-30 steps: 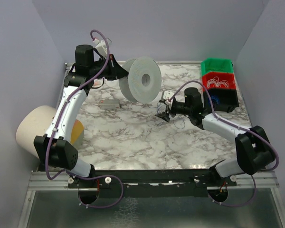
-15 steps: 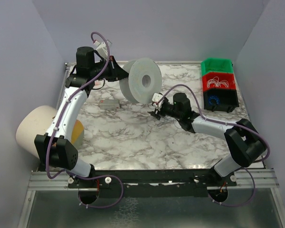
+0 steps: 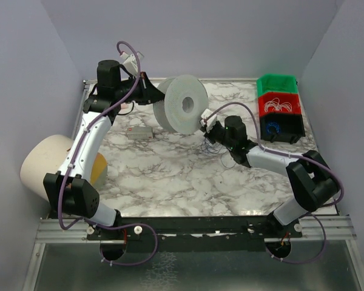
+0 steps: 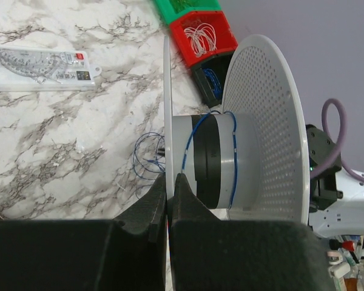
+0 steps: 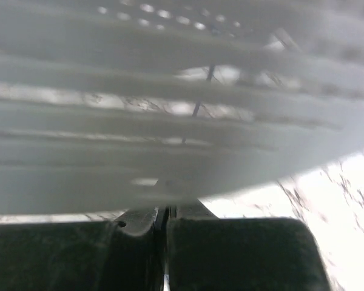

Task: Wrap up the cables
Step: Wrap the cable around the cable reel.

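A grey spool (image 3: 182, 108) with perforated flanges is held up off the marble table (image 3: 170, 176) at the back. My left gripper (image 3: 150, 92) is shut on the rim of the near flange (image 4: 168, 121), seen edge-on between its tips (image 4: 170, 179). The cable (image 4: 191, 142) is thin and blue. It crosses the spool's hub (image 4: 246, 163) and trails into loose loops (image 4: 147, 159) on the table. My right gripper (image 3: 207, 128) sits just below the spool's right edge, above those loops (image 3: 212, 147). Its jaws (image 5: 165, 210) are shut, and a thin dark line of cable (image 5: 197, 109) runs toward them across the blurred spool.
Green (image 3: 278, 83), red (image 3: 279, 103) and black (image 3: 282, 126) bins are stacked at the back right. A flat grey packet (image 3: 139, 132) lies left of the spool. A large cardboard roll (image 3: 45, 167) stands off the table's left edge. Walls close in on three sides.
My right arm has moved back toward the spool, and its gripper has gone from open to shut at the loose loops. The left arm and spool have barely moved.
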You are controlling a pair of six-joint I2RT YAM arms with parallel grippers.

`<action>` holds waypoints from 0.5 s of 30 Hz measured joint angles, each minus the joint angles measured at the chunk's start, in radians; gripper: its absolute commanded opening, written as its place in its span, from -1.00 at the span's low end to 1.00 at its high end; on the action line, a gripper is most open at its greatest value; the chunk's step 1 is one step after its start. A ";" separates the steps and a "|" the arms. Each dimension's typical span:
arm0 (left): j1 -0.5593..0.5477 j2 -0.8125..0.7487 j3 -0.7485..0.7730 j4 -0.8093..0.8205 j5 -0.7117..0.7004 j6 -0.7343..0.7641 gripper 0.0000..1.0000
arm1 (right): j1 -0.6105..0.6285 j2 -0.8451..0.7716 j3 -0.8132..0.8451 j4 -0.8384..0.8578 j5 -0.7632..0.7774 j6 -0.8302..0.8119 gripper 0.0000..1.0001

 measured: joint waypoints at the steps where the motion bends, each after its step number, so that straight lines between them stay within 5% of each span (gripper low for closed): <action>1: 0.000 -0.003 0.000 -0.003 0.003 0.008 -1.00 | -0.017 0.000 0.003 -0.004 0.009 0.021 -0.99; 8: 0.000 -0.020 0.003 -0.079 0.003 0.126 -1.00 | -0.211 -0.007 0.095 -0.102 0.004 0.188 -0.99; 15: -0.028 -0.028 0.003 -0.176 -0.090 0.282 -1.00 | -0.268 -0.068 0.259 -0.341 -0.194 0.257 -0.99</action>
